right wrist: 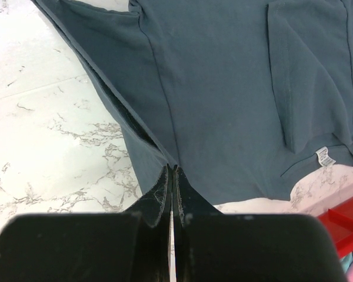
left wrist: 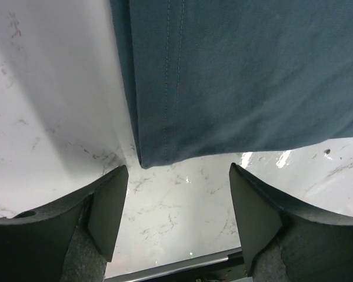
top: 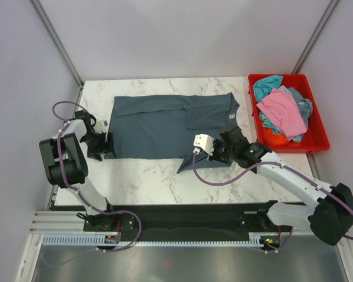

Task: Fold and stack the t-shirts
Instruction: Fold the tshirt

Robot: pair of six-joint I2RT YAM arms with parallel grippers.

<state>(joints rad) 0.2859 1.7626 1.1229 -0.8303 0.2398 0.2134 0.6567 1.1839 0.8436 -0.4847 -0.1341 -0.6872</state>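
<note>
The slate-blue t-shirt (top: 159, 123) lies flat just left of the red bin (top: 294, 148), its long axis running toward the bin. The right gripper (right wrist: 170, 170) pinches its near edge, jaws closed. The left gripper (left wrist: 179, 176), jaws apart and empty, faces the corner farthest from the bin. The white tag (right wrist: 325, 157) is too small to read

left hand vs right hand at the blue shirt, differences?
The left hand is open, nothing between its fingers; the right hand is shut on the slate-blue shirt's near edge. The left hand sits at the shirt's near-left corner, the right hand toward its right side. The left is low over the table, the right higher up.
</note>
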